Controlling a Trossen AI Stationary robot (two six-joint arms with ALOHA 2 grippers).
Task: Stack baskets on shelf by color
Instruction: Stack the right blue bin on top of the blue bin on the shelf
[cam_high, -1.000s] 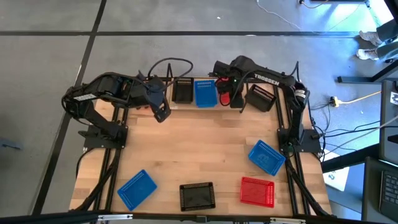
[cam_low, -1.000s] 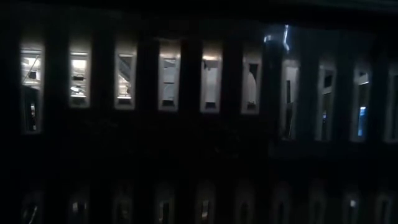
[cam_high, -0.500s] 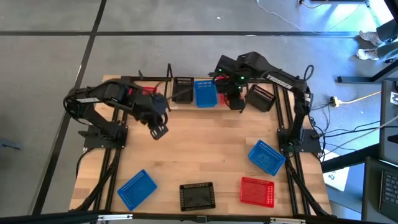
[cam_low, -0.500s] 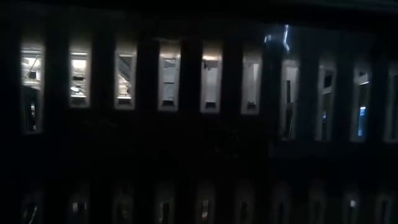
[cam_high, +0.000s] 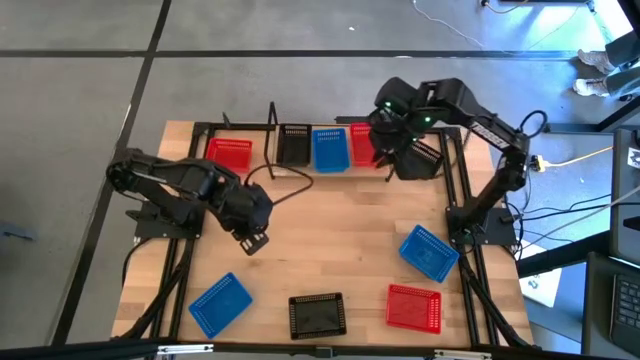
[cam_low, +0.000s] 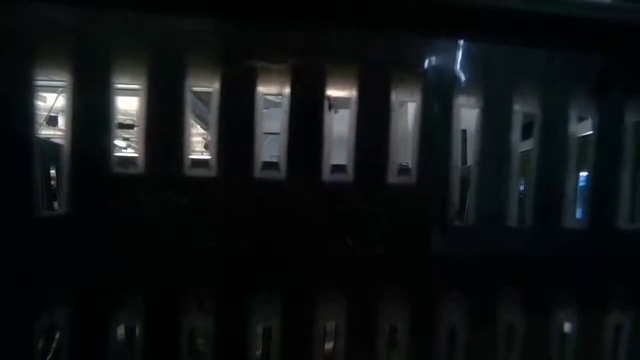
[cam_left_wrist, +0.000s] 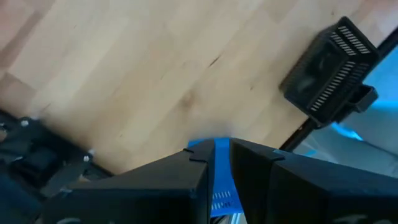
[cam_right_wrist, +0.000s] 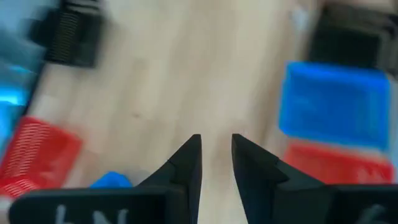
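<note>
The right gripper (cam_high: 387, 160), empty with fingers slightly apart, is hovering near the red plastic mesh basket (cam_high: 362, 145) on the slatted wooden shelf (cam_high: 262, 152). The left gripper (cam_high: 254, 240), narrowly parted and empty, is hanging over the bare tabletop (cam_high: 330, 240), probably heading for the loose blue mesh basket (cam_high: 220, 303).

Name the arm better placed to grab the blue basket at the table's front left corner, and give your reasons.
Left. The left gripper hangs over mid-table, nearest the blue basket on its own side. The right gripper is far off at the shelf.
</note>
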